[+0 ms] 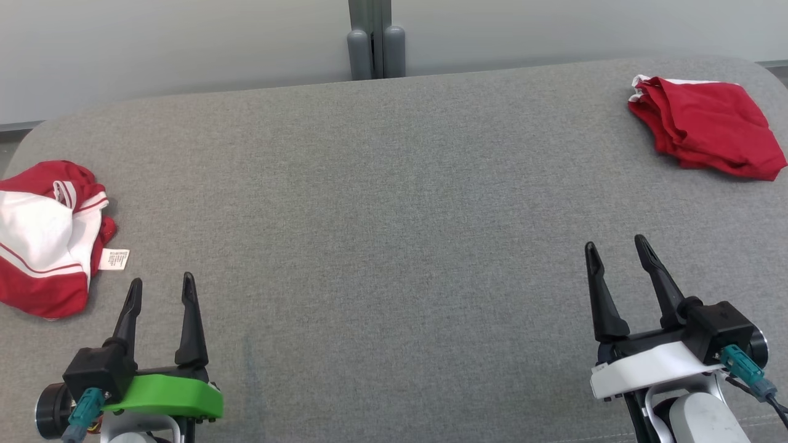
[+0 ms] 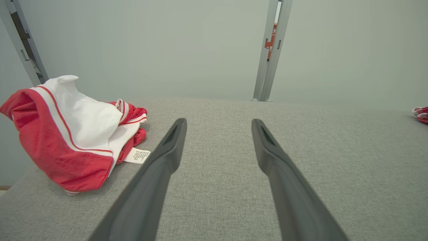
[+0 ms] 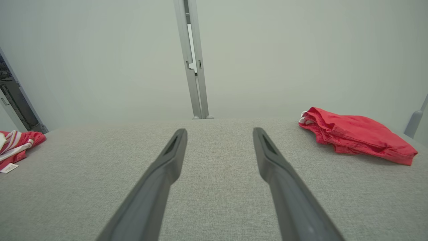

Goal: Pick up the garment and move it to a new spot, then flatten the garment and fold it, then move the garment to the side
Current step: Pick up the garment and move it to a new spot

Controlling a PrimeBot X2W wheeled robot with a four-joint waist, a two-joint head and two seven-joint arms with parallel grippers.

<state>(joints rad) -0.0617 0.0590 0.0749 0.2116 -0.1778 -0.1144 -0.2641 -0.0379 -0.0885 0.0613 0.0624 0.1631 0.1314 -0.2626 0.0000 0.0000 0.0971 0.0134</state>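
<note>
A crumpled red and white garment [image 1: 46, 237] with a white care label lies at the left edge of the grey table [image 1: 394, 197]; the left wrist view has it [image 2: 67, 134] left of my fingers, and the right wrist view catches it [image 3: 15, 147] at far left. My left gripper [image 1: 161, 286] stands open and empty just right of it, near the front edge. A second red garment [image 1: 705, 126], loosely folded, rests at the far right corner [image 3: 357, 134]. My right gripper [image 1: 615, 246] is open and empty at the front right, well short of that pile.
A grey post [image 1: 375, 40] rises behind the table's far edge against a pale wall. The table's rounded corners fall away at the far left and far right.
</note>
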